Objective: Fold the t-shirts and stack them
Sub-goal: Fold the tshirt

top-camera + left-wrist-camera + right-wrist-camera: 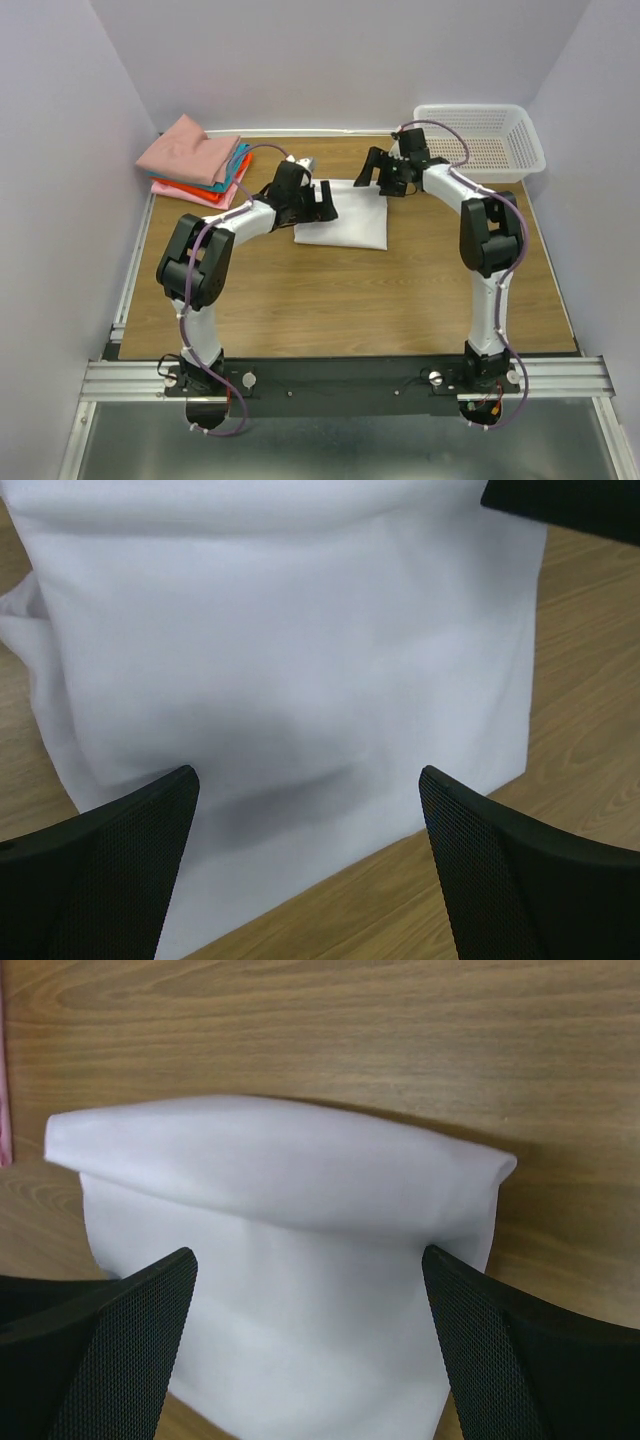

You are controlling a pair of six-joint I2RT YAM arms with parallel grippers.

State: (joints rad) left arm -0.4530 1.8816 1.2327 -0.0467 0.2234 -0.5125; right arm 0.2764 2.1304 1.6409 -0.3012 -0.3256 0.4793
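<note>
Folded white t-shirt (345, 222) lay flat on table. Left gripper (308, 785), right gripper (308, 1265) hovered above, jaws wide, empty; likely staged for transfer to folded stack (195, 162).

Built as a matched pair, left arm (205, 265) and right arm (487, 240) alike in white tubular links and bulky black joint housings. Threaded with a thin purple cable (432, 122) from base to wrist. Tipped with a black left gripper (310, 780) and right gripper (310, 1260) — broad fingers (120, 870) faced in fine mesh-textured pads.
</note>
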